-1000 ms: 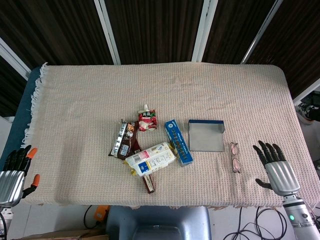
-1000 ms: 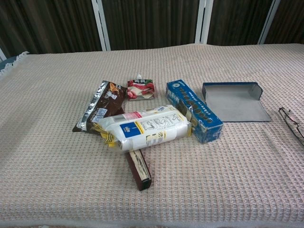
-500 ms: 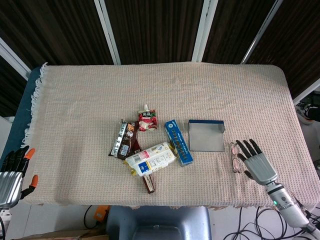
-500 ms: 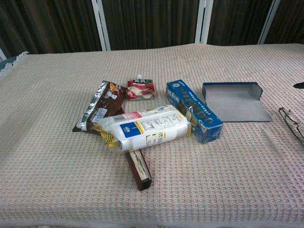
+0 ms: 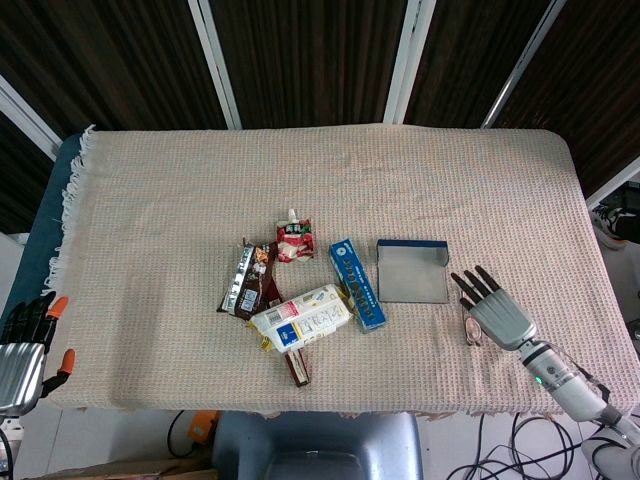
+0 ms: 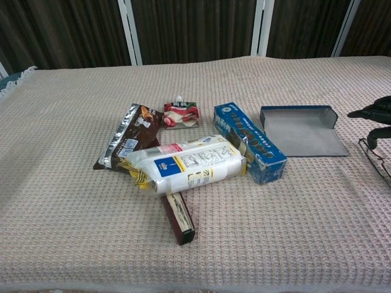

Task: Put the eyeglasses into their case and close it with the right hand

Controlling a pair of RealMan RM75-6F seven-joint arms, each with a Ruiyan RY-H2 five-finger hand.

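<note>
We see the right hand (image 5: 493, 312) over the front right part of the table (image 5: 300, 170), its fingers (image 5: 472, 283) spread apart and pointing toward the far edge, holding nothing. It sits above the eyeglasses (image 5: 471, 329), covering part of them in the head view; whether it touches them we cannot tell. In the chest view only dark fingertips (image 6: 374, 112) enter from the right edge, just above the eyeglasses (image 6: 380, 160), which lie flat on the woven beige tablecloth (image 6: 293, 232).

The eyeglass case (image 5: 412, 271) lies open just left of the hand, its grey inside facing up and its blue rim raised along the far side. The eyeglasses are outside it, near its right front corner.

Our left hand (image 5: 26, 340) hangs off the front left corner of the table, fingers apart and empty, with orange tips showing.

Near the middle of the table we see a cluster of goods: a blue carton (image 5: 357, 283) just left of the case, a white and yellow packet (image 5: 300, 316) resting against it, a dark brown snack bag (image 5: 248, 279), a small red pouch with a spout (image 5: 293, 240), and a dark bar (image 5: 297, 367) poking out toward the front edge from beneath the white packet.
</note>
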